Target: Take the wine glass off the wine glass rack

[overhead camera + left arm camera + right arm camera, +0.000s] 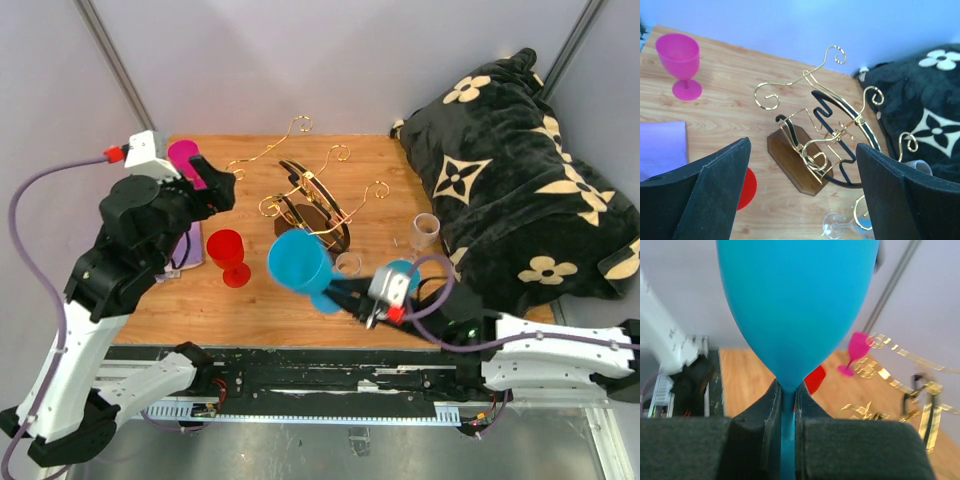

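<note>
Right gripper clenched on the stem of the blue wine glass. The glass is held in the air, clear of the wine glass rack, over the near side of the table. Its long axis is slanted: stem at the jaws, bowl up and to the left, mouth tilted toward the overhead camera. Just beside it are a red glass and a clear glass. A second clear glass stands by the black, cream-flowered cushion. Left gripper, fingers spread wide, is left of the rack near the pink glass and a lilac cloth.
</note>
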Robot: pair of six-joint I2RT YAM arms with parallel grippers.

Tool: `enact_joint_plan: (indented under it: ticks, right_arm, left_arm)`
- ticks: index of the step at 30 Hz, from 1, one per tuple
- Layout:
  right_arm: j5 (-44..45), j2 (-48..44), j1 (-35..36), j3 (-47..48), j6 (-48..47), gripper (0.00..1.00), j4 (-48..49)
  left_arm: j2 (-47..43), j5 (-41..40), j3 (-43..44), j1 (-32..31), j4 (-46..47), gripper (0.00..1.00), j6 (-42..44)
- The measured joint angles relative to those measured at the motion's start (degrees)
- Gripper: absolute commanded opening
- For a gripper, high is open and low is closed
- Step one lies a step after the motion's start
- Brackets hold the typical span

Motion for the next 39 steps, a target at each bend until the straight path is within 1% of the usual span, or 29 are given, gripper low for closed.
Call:
enact_joint_plan:
  ticks: [3,4,6,7,12,14,16,20,26,32,39]
  right_arm:
    - [4.04,1.95,6.6,-11.63,-2.25,0.01,10.54]
    - [5.25,4.37,8.48,-15.37,-3.1,0.01,14.91]
    - [6.93,10.97,10.8,-19.91,-4.42,0.01,22.03]
    - [7.34,14.38,11.39,-21.05,-4.85,0.01,24.79]
    - [9.53,34.03,12.85,-22.99,-8.96,0.01,48.11]
    - [10.51,40.11,12.9,-22.43,-10.03,0.01,54.07]
    - [11.19,45.29,12.87,-20.81,-10.43,0.01,57.51]
    - [11.61,52.48,12.37,-16.48,-9.66,0.01,61.42]
    - [12.59,61.29,9.94,-9.18,-5.38,0.01,63.78]
    - [17.25,70.93,7.74,-3.39,-0.94,0.01,64.32]
    - [20.06,76.5,5.4,-1.7,3.74,0.01,64.32]
  left_arm:
    - [-1.77,-1.46,2.23,0.02,-2.4,0.91,-1.25]
    - [-2.51,-1.92,2.67,0.02,-2.82,0.91,-1.66]
    - [-3.74,-2.32,2.8,0.04,-3.23,0.91,-2.16]
    - [-4.28,-2.32,2.67,0.04,-3.37,0.91,-2.36]
    - [-5.4,-2.14,0.81,0.04,-3.65,0.91,-2.82]
    - [-5.42,-1.95,0.02,0.04,-3.72,0.91,-2.71]
    - [-5.6,-1.77,-0.7,0.04,-3.72,0.91,-2.32]
    - [-6.51,-1.38,-2.03,0.04,-3.65,0.91,-1.53]
    - [-8.94,-0.48,-4.98,0.04,-3.23,0.91,-0.07]
    - [-9.14,-0.22,-9.25,0.04,-2.8,0.91,1.11]
    - [-9.53,0.04,-10.82,0.04,-2.69,0.91,2.38]
